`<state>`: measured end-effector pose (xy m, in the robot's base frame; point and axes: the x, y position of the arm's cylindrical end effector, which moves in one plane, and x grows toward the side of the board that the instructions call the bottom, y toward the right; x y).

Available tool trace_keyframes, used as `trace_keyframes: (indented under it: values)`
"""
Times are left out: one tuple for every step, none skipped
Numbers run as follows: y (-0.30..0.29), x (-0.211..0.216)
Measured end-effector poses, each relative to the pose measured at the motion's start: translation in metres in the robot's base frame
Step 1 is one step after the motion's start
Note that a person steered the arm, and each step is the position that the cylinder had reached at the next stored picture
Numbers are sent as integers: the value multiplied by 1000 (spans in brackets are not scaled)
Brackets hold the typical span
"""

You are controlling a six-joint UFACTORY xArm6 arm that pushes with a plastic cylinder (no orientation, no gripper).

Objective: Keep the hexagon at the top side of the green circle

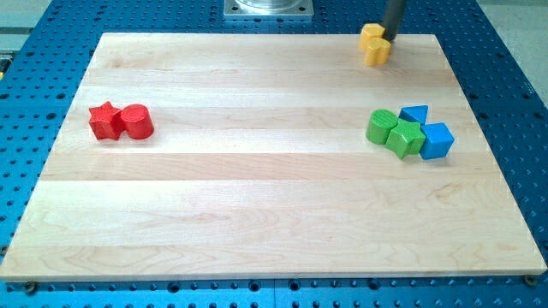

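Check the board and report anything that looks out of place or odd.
Nothing is damaged or spilled. The yellow blocks sit at the wooden board's top edge, near falling off, with my tip touching them on the view's right.

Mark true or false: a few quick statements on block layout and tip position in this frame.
1. My tip is beside the yellow blocks at the view's top. True.
2. The red blocks sit at the view's right. False: they sit at the view's left.
3. The green circle touches the green block beside it. True.
4. The blue blocks are left of the green ones. False: they are on their right.
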<state>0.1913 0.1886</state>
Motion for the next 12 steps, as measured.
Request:
trace_keyframes:
  values:
    - [-59,1]
    - [-74,7]
    - [-44,76]
    - [-46,96]
    - [-54,67]
    - [-83,93]
    - [-65,135]
    - [-71,127]
    - [-92,135]
    - [-62,150]
    - [-26,160]
    - [-19,159]
